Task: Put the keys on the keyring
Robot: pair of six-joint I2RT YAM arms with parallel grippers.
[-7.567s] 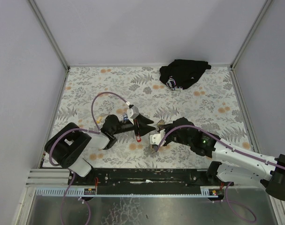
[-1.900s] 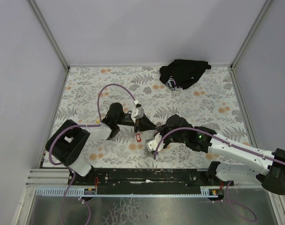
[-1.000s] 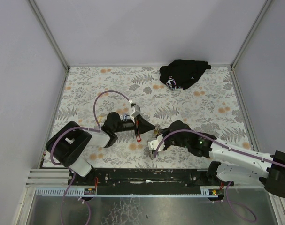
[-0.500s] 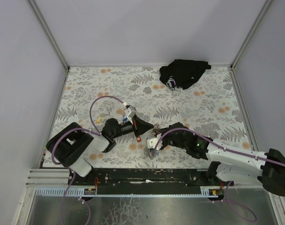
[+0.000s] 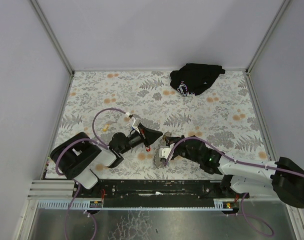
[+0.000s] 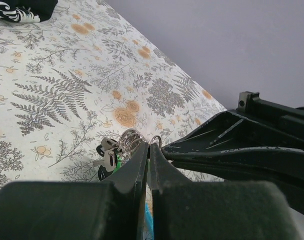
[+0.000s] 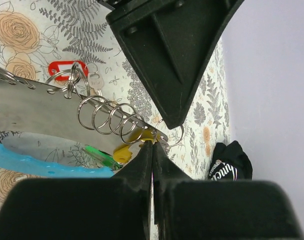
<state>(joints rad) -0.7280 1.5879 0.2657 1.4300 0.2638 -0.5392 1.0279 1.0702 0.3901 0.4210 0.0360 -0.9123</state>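
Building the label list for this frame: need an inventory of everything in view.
Floral table cover: one, white with grey ferns and orange flowers, whole tabletop.
Black cloth bundle: one, black with white lettering, far right.
Grey lanyard strap: one, grey with a light-blue section, near centre by the grippers.
Metal split rings: several, silver, along the strap's end.
Small metal keys: silver; three tags visible, red tag, yellow tag, green tag, clustered at the strap.
Left gripper: black, shut, tip at the rings.
Right gripper: black, shut, tip at the strap's end.
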